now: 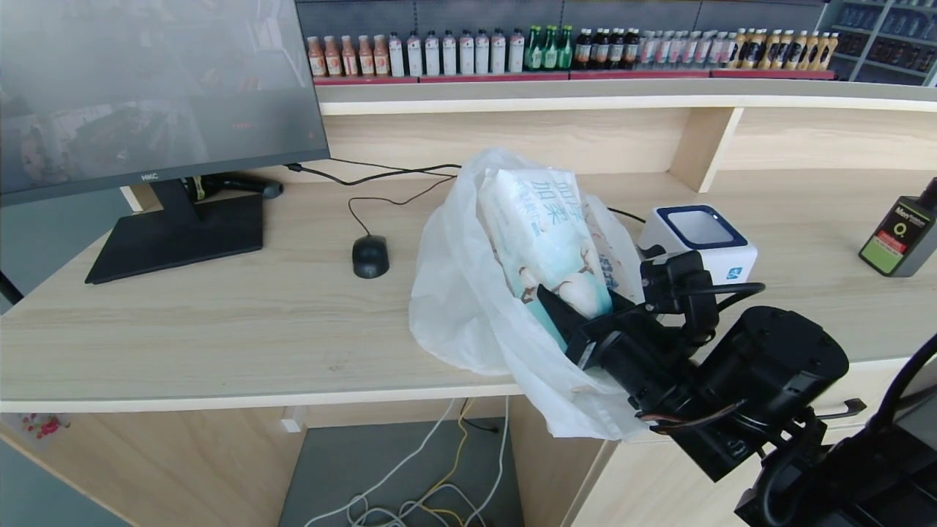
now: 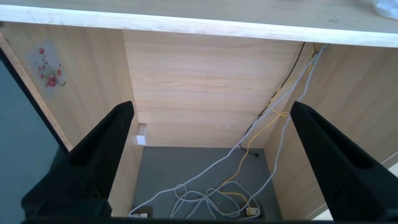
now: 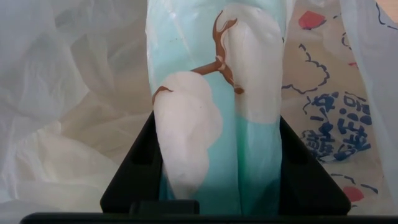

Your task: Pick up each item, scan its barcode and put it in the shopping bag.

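A white and teal tissue pack point(image 1: 545, 234) with cotton flowers printed on it stands tilted inside the translucent white shopping bag point(image 1: 454, 293) on the counter. My right gripper point(image 1: 578, 318) is shut on the pack's near end point(image 3: 217, 112), its black fingers point(image 3: 134, 168) on either side, at the bag's mouth point(image 3: 68, 93). A second package point(image 3: 323, 118) with blue print lies in the bag beside the pack. The white barcode scanner point(image 1: 699, 238) sits just right of the bag. My left gripper point(image 2: 211, 155) hangs open below the counter edge, holding nothing.
A monitor point(image 1: 146, 88) stands at the counter's left, a black mouse point(image 1: 370, 256) between it and the bag. A dark bottle point(image 1: 904, 234) sits at the far right. Loose cables point(image 2: 217, 186) lie under the counter. Drink bottles point(image 1: 571, 47) line a shelf behind.
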Robot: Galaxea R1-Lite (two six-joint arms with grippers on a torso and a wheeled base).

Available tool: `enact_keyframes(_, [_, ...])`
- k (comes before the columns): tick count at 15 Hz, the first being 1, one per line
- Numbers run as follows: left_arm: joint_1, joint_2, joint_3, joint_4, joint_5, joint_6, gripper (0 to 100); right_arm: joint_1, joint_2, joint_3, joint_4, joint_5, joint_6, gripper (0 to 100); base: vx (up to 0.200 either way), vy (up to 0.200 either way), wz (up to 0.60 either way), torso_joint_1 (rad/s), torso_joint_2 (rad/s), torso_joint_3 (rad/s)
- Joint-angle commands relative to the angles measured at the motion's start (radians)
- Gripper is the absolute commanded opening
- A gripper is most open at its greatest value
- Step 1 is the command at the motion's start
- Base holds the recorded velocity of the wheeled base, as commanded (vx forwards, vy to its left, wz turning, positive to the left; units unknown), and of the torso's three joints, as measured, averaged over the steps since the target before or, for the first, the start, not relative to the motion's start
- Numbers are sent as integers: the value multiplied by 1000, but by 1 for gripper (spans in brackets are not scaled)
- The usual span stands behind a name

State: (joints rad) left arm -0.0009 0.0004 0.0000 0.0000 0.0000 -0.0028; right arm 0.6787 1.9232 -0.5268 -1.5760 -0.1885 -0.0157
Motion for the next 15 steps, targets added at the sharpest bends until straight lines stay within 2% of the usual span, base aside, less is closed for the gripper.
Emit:
enact_keyframes(1, [1, 0, 0, 0, 0, 0, 100, 2, 5, 2, 5, 0, 0, 0, 0, 0, 0, 0, 0, 0])
enact_keyframes(8, [1, 0, 0, 0, 0, 0, 100, 2, 2, -5, 5, -2, 2, 0, 0, 0, 0, 0, 0, 0])
enact_keyframes(9, [-1, 0, 0, 0, 0, 0, 100, 2, 0, -5, 5, -2, 2, 100, 0, 0, 0, 0, 0, 0])
enact_keyframes(15, [1, 0, 0, 0, 0, 0, 100, 2, 0, -7, 5, -5, 8, 100, 0, 0, 0, 0, 0, 0])
